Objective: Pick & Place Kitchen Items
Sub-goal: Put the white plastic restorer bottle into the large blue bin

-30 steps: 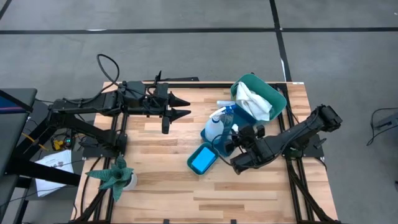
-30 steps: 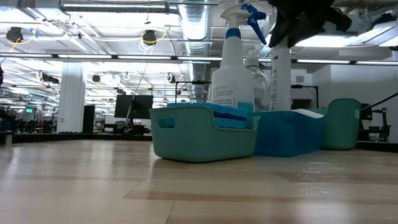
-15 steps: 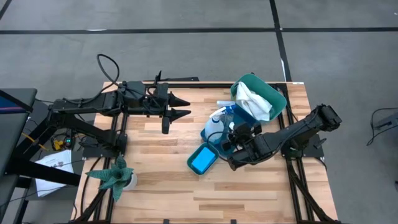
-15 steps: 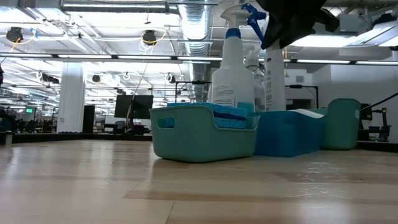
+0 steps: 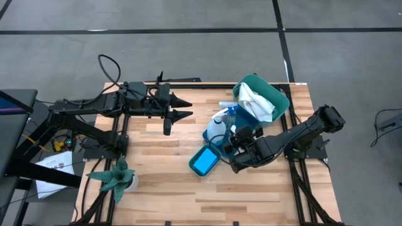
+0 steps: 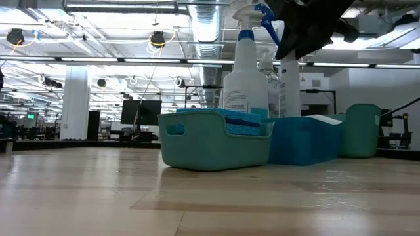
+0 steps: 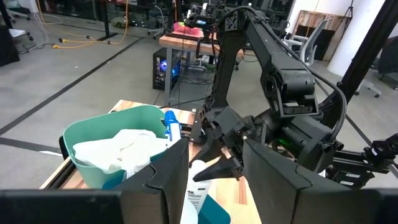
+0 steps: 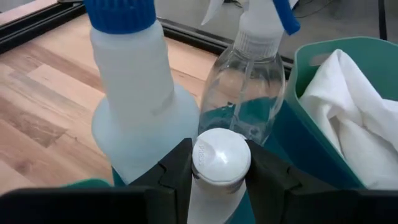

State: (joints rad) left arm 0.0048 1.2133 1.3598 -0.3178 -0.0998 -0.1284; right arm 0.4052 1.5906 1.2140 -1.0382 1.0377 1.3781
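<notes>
Right gripper (image 8: 219,163) clenched on small white bottle's (image 8: 219,177) round ribbed cap, we see (clear plastic bottle (image 8: 247,93) just beyond); left gripper (image 5: 182,107) parted, idle.

High view: overhead, facing straight down, far enough to take in the whole table (image 5: 188,194).
Low view: at tabletop level, facing across.
Left wrist view: faces the right arm.
Right wrist view: very close.
Shared: white spray bottle (image 5: 217,127) (image 6: 244,72) (image 8: 134,106).

Glossy plastic bottles (image 8: 242,93), soft white cloth (image 8: 348,118), smooth wooden table (image 5: 251,194).
</notes>
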